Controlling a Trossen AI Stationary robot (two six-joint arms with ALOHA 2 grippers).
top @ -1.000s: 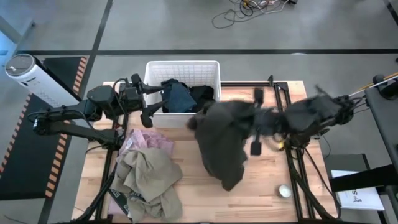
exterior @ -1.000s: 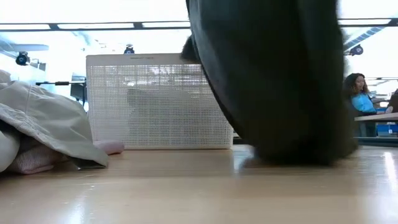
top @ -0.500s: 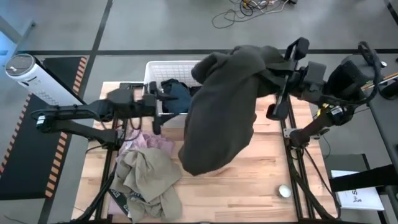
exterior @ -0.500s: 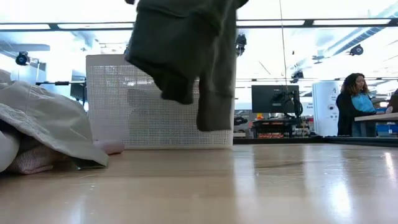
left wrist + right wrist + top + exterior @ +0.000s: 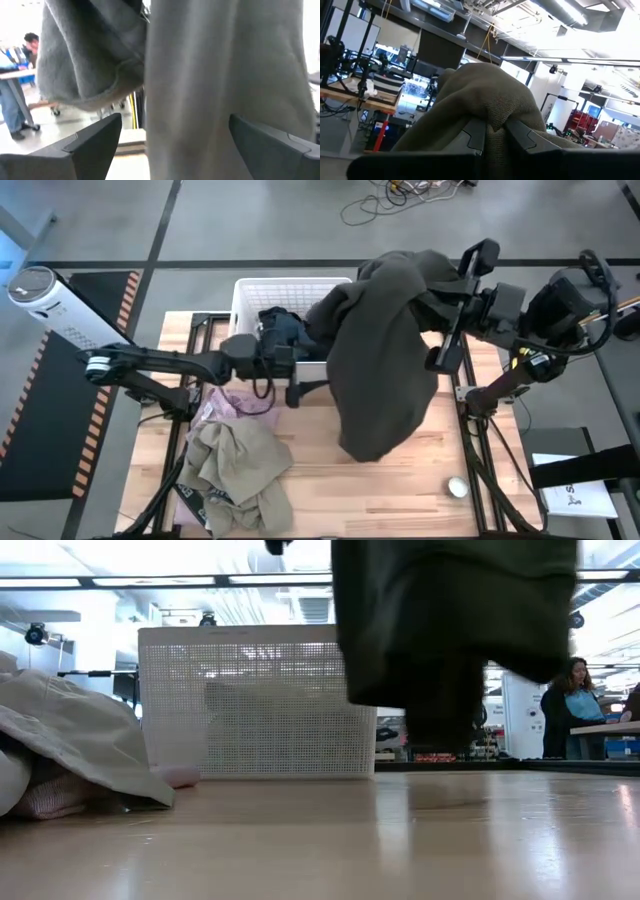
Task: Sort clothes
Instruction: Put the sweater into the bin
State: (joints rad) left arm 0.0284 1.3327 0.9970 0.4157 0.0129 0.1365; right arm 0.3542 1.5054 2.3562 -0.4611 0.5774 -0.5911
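Note:
My right gripper (image 5: 447, 298) is high above the table's far right, shut on a dark olive garment (image 5: 378, 350) that hangs below it, clear of the tabletop in the low view (image 5: 455, 630). My left gripper (image 5: 312, 373) is open beside the garment's left edge, in front of the white bin (image 5: 245, 295). In the left wrist view its two fingers stand on either side of the hanging olive cloth (image 5: 220, 100); I cannot tell whether they touch it. A dark teal-blue garment (image 5: 285, 332) and a black one lie in the bin. Pink (image 5: 240, 404) and khaki-tan (image 5: 235, 465) clothes lie piled at the near left. My right gripper pinches a bunched fold of the olive garment (image 5: 492, 122) between its two fingers, with several layers gathered there. The cloth bulges up over the fingertips and drapes down on both sides. The garment hangs slack below the gripper, lifted clear of the table.
The white perforated bin (image 5: 260, 700) stands at the far middle of the table. The clothes pile (image 5: 70, 730) fills the near left. A small round object (image 5: 457, 487) lies near the front right. A person (image 5: 575, 690) sits in the room beyond the table.
My right gripper has risen from well above the table to higher still at the far right, lifting the olive garment clear; its hanging part has swung toward the right. My left gripper has gone toward the table's middle, up to the garment.

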